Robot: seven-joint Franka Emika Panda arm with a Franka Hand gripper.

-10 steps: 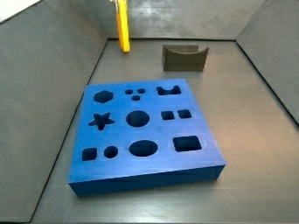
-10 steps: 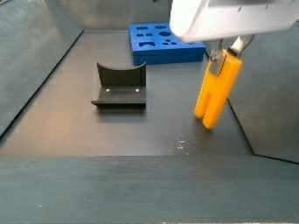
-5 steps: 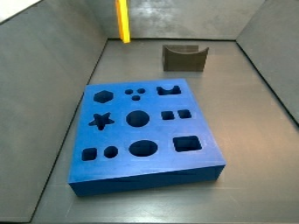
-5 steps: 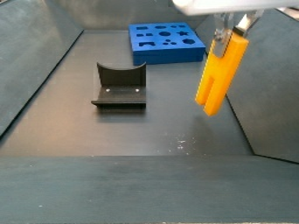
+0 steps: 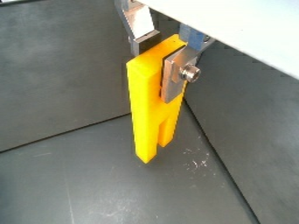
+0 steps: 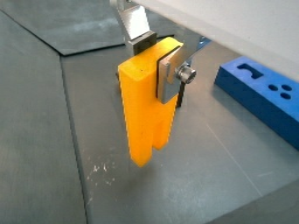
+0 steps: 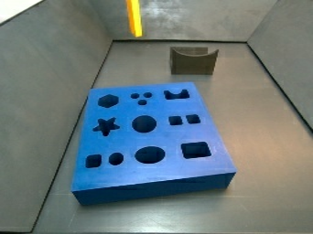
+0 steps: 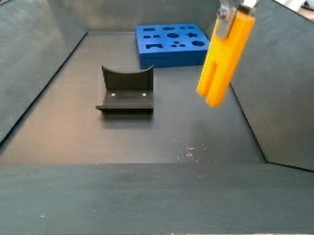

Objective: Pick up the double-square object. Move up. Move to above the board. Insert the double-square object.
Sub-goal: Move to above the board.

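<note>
One yellow-orange double-square object, slotted into two prongs, hung clamped in the pincer; one blue board lay flat.

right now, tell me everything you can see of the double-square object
The double-square object is a tall, narrow yellow-orange bar, matte like plastic, with a slot at its lower end dividing two square prongs. It hangs upright, clear of the floor, off to the side of the board. The claw clamps its top between silver fingers; nothing else touches it.
</note>
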